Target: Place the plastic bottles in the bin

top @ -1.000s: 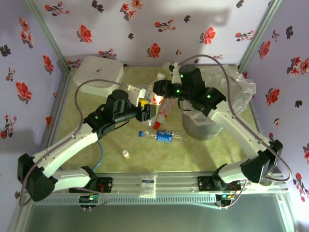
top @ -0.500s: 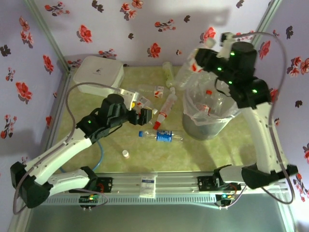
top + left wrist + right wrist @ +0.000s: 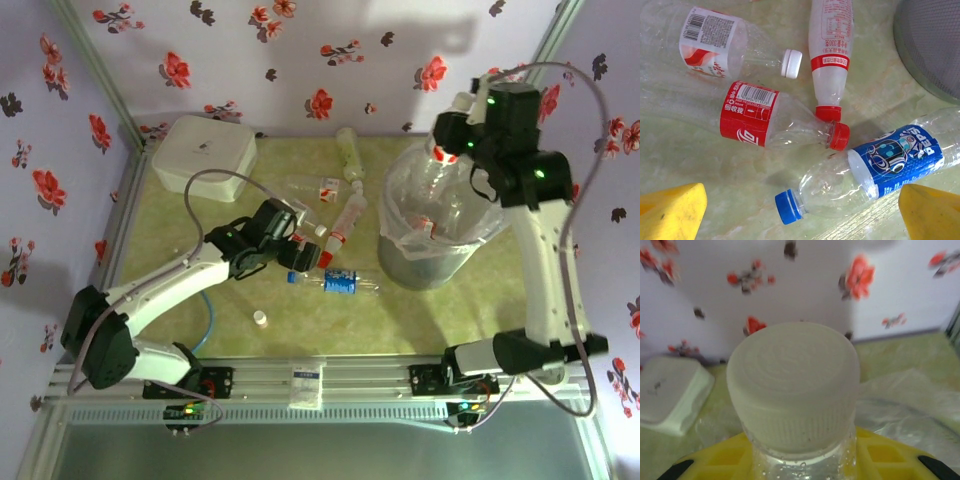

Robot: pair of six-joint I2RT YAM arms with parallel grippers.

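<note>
In the right wrist view my right gripper (image 3: 800, 462) is shut on the neck of a clear white-capped bottle (image 3: 792, 385). From above, that gripper (image 3: 452, 135) holds the bottle (image 3: 445, 145) high over the far rim of the bin (image 3: 400, 262), a grey bucket with a clear bag and bottles inside. My left gripper (image 3: 802, 215) is open low over the table. A blue-labelled, blue-capped bottle (image 3: 865, 175) lies between its yellow fingertips (image 3: 670, 212). Beyond it lie a red-labelled bottle (image 3: 770, 120), a white bottle with a red cap (image 3: 830, 55) and a white-capped one (image 3: 730, 45).
A pale green bottle (image 3: 349, 150) lies near the back wall. The white lidded box (image 3: 205, 150) stands at the back left. A small loose white cap (image 3: 260, 317) lies near the front. The bin's wall (image 3: 935, 45) is just right of the bottle cluster.
My right arm lifted the white-capped bottle from the cluster up and right to above the bin. My left gripper opened wider and moved down toward the blue-labelled bottle.
</note>
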